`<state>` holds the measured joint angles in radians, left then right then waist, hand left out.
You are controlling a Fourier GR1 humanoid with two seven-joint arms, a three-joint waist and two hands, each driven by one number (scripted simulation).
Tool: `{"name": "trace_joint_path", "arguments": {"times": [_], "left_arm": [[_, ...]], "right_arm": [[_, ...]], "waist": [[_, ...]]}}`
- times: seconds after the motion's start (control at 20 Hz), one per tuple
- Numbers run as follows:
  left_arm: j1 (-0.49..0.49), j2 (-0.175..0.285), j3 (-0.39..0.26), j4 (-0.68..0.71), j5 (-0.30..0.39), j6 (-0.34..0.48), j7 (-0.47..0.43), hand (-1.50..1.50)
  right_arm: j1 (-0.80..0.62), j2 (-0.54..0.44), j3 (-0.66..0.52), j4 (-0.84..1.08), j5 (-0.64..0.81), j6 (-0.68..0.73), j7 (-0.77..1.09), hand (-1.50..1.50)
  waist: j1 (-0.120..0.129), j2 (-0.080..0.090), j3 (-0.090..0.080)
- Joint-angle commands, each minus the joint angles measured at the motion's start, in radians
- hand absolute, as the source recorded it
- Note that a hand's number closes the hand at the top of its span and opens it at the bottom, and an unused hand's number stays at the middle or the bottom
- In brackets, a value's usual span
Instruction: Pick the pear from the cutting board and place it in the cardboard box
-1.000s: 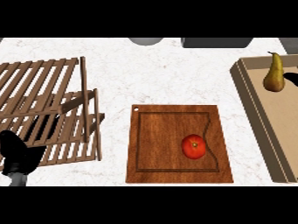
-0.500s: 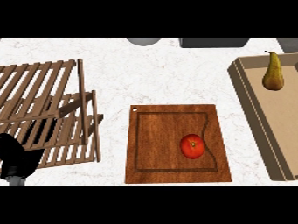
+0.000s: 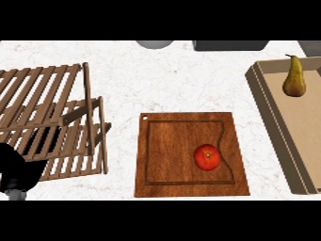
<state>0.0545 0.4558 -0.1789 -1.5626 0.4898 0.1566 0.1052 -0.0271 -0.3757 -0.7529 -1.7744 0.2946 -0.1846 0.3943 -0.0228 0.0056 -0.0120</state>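
Observation:
A yellow-brown pear [image 3: 294, 77] stands upright inside the cardboard box [image 3: 310, 127], near its far end at the right of the counter. The wooden cutting board [image 3: 177, 155] lies in the middle of the head view with a red tomato [image 3: 207, 156] on it. My left hand [image 3: 15, 170] rests open at the lower left, over the front of the wooden rack and away from the board. My right hand shows nowhere in the view.
A slatted wooden dish rack [image 3: 41, 117] fills the left side. At the far edge sit a grey round object [image 3: 154, 44] and a dark rectangular one [image 3: 230, 44]. White marble counter [image 3: 177, 84] lies between rack, board and box.
My right hand, which showed at the right edge beside the pear a second ago, has left the view. The pear stays upright in the box. The left hand has shifted slightly.

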Motion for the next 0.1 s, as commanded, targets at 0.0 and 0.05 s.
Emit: {"name": "trace_joint_path", "arguments": {"times": [0.0, 0.05], "left_arm": [[-0.066, 0.064, 0.11, -0.022, 0.019, -0.009, 0.018, 0.0], [-0.016, 0.045, 0.092, -0.023, -0.001, -0.019, -0.035, 0.0]], "right_arm": [[0.036, -0.029, -0.037, -0.039, -0.051, 0.051, 0.018, -1.5], [0.043, -0.025, -0.043, 0.009, -0.041, 0.037, -0.025, -1.5]], "waist": [[0.014, -0.008, 0.012], [0.021, -0.007, 0.012]]}}
